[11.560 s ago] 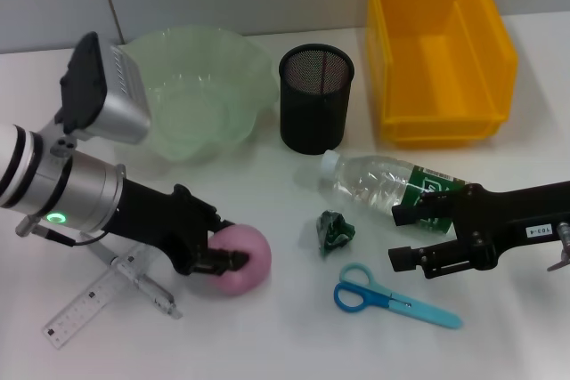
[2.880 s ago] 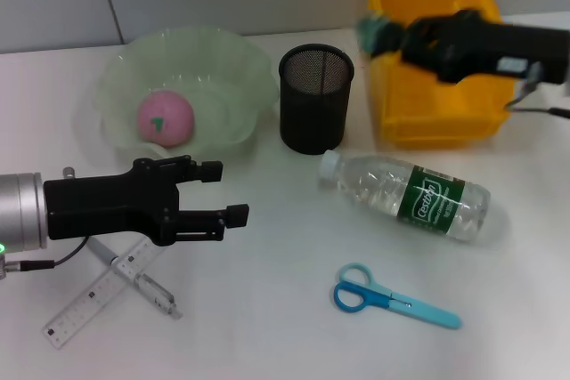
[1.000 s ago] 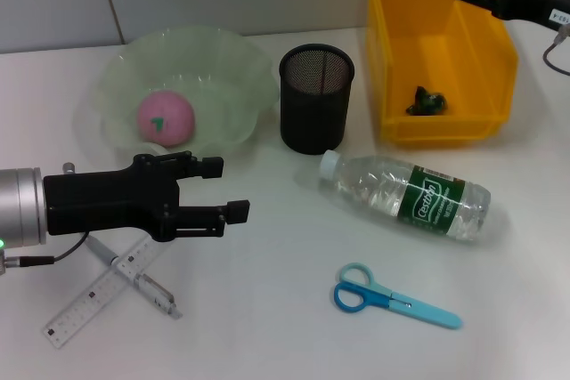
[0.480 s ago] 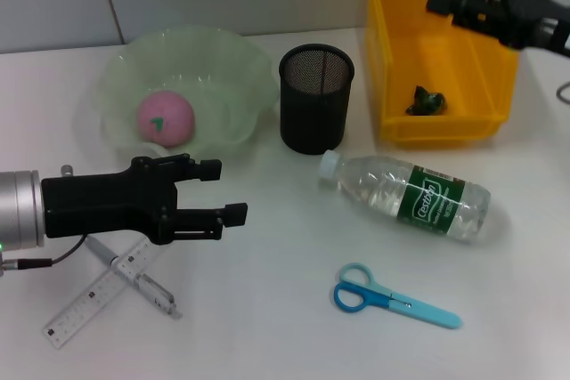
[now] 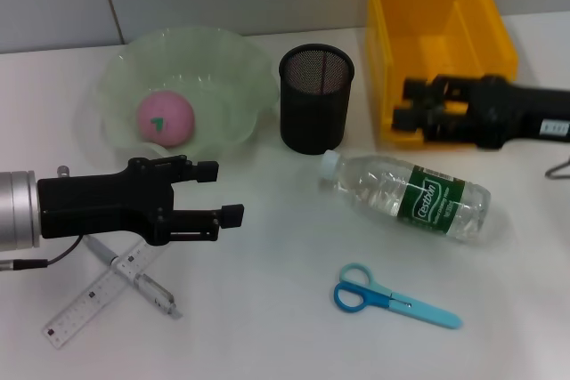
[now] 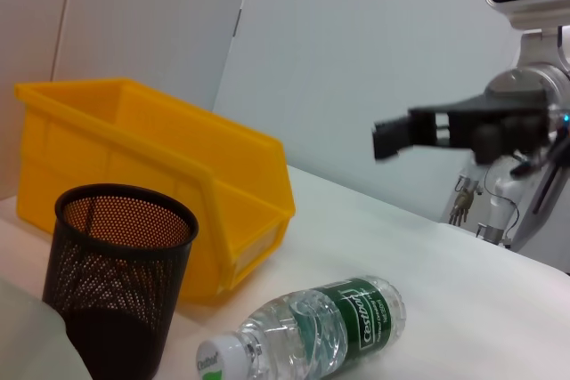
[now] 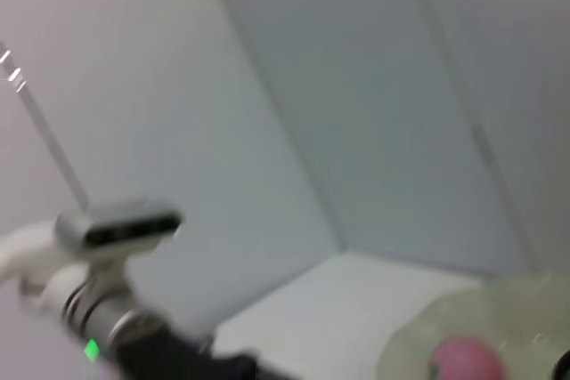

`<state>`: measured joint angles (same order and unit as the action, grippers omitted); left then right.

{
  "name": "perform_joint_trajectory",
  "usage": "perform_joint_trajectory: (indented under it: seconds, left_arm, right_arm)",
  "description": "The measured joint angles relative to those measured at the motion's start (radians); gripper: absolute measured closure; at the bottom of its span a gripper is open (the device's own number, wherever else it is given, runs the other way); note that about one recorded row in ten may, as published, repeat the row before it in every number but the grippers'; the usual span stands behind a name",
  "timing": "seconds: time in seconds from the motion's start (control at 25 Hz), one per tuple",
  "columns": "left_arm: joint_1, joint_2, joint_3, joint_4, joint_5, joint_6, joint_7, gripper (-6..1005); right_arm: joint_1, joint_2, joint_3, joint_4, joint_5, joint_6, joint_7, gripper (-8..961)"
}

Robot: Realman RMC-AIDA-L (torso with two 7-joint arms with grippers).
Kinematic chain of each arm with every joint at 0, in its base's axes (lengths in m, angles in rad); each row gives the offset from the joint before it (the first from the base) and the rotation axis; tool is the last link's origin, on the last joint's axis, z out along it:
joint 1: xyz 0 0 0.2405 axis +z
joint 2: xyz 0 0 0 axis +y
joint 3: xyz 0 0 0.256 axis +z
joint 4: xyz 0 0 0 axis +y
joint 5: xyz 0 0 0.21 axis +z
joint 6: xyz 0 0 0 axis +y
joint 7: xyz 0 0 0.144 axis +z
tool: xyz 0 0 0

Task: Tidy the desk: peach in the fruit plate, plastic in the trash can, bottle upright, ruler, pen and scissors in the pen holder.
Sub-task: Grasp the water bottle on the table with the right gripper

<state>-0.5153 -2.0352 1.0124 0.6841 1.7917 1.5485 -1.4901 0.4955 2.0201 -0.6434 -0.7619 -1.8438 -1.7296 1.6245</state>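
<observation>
White desk, one peach (image 5: 164, 118) in plate (image 5: 233, 68), one bottle (image 5: 407, 195) lying, one scissors (image 5: 392, 296), ruler (image 5: 89, 299), pen (image 5: 150, 287), both grippers, left (image 5: 223, 191) and right (image 5: 407, 109), open, empty.

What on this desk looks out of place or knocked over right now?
The water bottle lies on its side in front of the yellow bin, cap toward the mesh pen holder. The scissors, ruler and pen lie loose on the table.
</observation>
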Motion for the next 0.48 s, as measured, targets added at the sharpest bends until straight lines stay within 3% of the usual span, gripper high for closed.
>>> perform_joint_trajectory:
  seconds: [0.48]
  left_arm:
    - [0.004, 0.011, 0.000, 0.001, 0.002, 0.010, -0.013, 161]
  right_arm:
    - [-0.003, -0.006, -0.185, -0.017, -0.033, -0.008, -0.035, 215]
